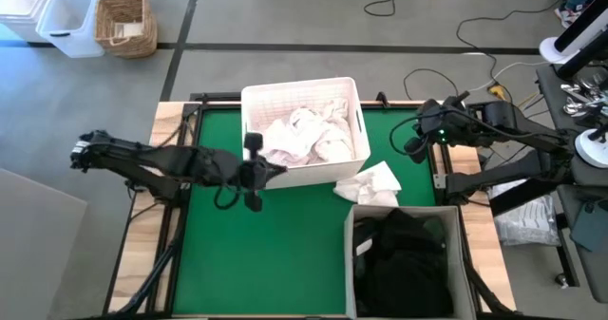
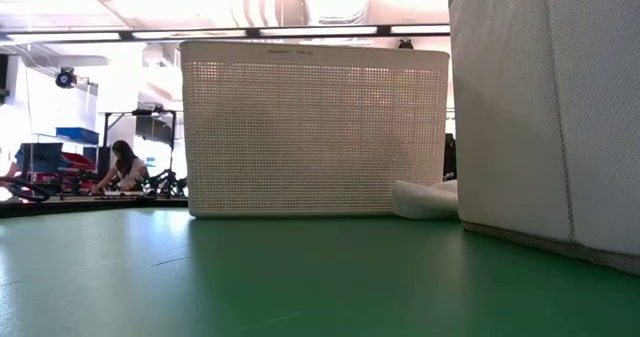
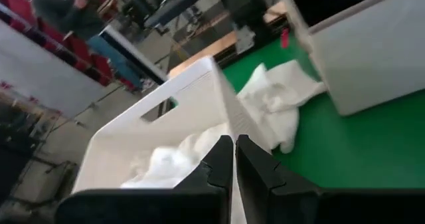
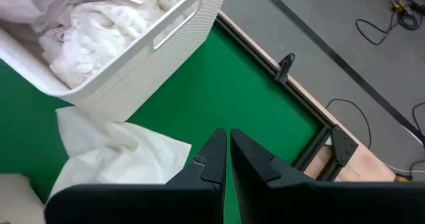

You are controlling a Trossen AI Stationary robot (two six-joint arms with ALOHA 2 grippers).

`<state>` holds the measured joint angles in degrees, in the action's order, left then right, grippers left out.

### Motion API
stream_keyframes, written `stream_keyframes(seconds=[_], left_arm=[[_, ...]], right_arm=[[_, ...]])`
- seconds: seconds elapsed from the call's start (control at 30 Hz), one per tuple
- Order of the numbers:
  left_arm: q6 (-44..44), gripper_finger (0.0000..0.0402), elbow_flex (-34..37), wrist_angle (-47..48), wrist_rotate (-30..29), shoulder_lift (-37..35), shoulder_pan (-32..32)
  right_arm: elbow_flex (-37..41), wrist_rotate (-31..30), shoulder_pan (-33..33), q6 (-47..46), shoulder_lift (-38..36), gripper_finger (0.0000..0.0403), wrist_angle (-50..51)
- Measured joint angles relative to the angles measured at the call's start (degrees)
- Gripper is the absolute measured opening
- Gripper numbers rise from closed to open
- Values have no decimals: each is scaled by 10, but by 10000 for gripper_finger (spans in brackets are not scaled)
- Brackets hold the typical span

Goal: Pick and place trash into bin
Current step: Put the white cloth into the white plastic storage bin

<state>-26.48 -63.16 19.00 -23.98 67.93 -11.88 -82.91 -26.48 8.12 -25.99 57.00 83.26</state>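
A white perforated tub (image 1: 304, 130) stands at the far middle of the green mat, with several soft white sheets (image 1: 309, 138) lying in it. One more white sheet (image 1: 370, 182) lies crumpled on the mat between the tub and a grey fabric bin (image 1: 454, 263). The bin holds black garments (image 1: 408, 258). My left gripper (image 1: 277, 171) is shut and empty, above the tub's near left corner (image 3: 219, 71). My right gripper (image 1: 411, 149) is shut and empty, above the mat's far right part, right of the tub (image 4: 133, 51). The low view shows neither gripper.
The bin's tall wall (image 2: 550, 107) stands at the near right, and the loose sheet (image 2: 425, 199) lies beside it. A wicker basket (image 1: 126, 23) and clear boxes (image 1: 68, 21) stand on the floor beyond the table. Free green mat lies at the near left (image 1: 256, 263). A person (image 2: 125, 165) sits far behind.
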Motion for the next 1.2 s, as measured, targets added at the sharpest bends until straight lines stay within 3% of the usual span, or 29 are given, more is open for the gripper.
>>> stream_keyframes(seconds=[0.17,0.43,0.53,0.67,0.97,1.2], left_arm=[[-19,1,0,-59,50,39,-45],[-24,1,0,-140,50,119,-62],[-32,1,-2,-196,6,163,-61],[-39,1,-27,-189,-93,222,-65],[-43,1,-37,-228,-91,300,-64],[-45,1,-38,-251,-167,344,-51]], right_arm=[[0,17,0,15,-2,13,0],[0,42,0,41,-2,13,-8],[0,42,0,43,-2,13,-14],[0,42,0,53,-2,13,-14],[0,42,0,63,-2,13,-25],[0,40,0,76,-5,13,-30]])
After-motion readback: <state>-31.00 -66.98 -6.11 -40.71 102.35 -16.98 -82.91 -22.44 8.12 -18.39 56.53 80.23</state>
